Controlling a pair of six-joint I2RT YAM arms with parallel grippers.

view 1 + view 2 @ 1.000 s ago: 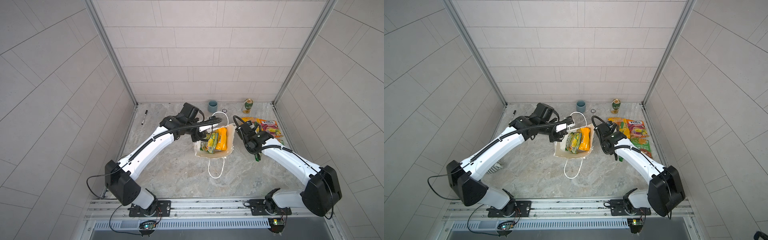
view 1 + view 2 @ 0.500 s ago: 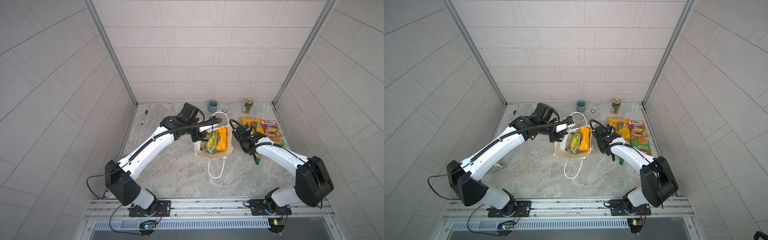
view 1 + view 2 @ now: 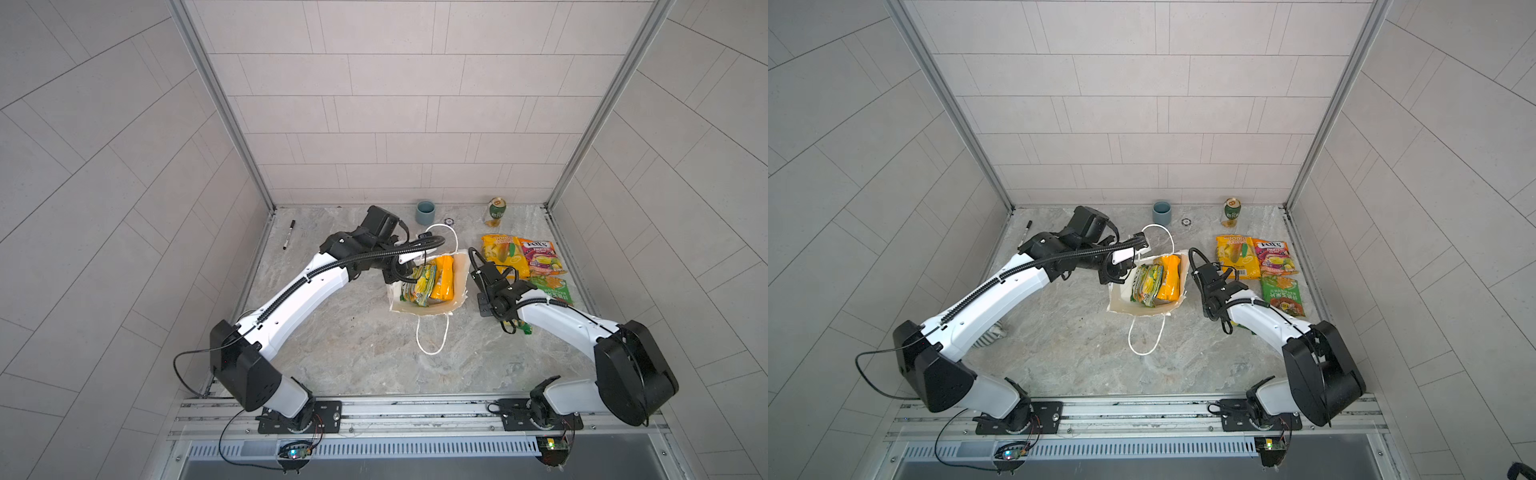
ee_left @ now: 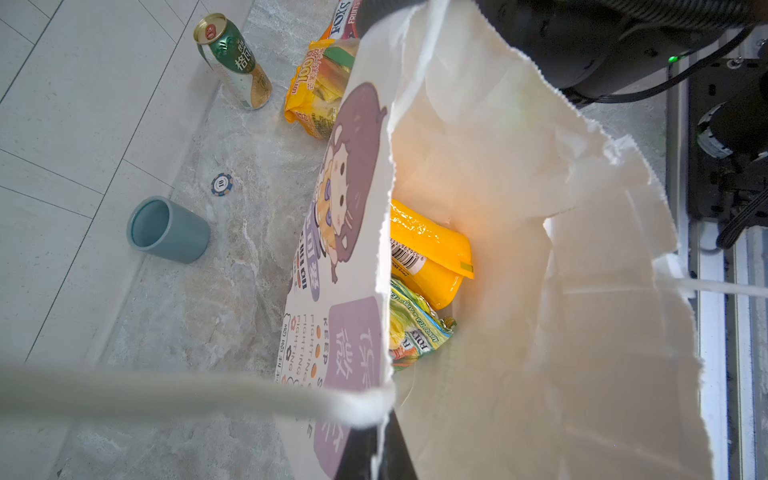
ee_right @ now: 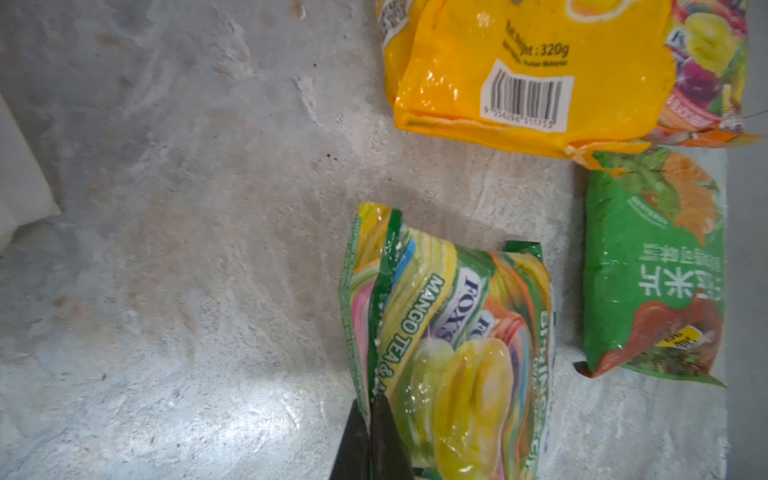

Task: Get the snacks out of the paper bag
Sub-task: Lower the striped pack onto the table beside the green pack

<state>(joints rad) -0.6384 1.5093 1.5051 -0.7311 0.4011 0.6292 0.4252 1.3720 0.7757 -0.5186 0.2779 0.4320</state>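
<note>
Right gripper point(image 5: 368, 436) clenched on edge of mango packet point(image 5: 457, 332), near green packet point(image 5: 652, 270) lying on table point(image 5: 166, 249). Left gripper point(image 4: 376, 444) pinched rim of open paper bag point(image 4: 519, 187); two snacks point(image 4: 428, 253) sat inside.

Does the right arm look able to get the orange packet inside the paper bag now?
Probably not yet: the right hand is shut on a green-yellow packet. Otherwise the way looks free: the left hand holds the paper bag open, the orange packet uncovered.
</note>
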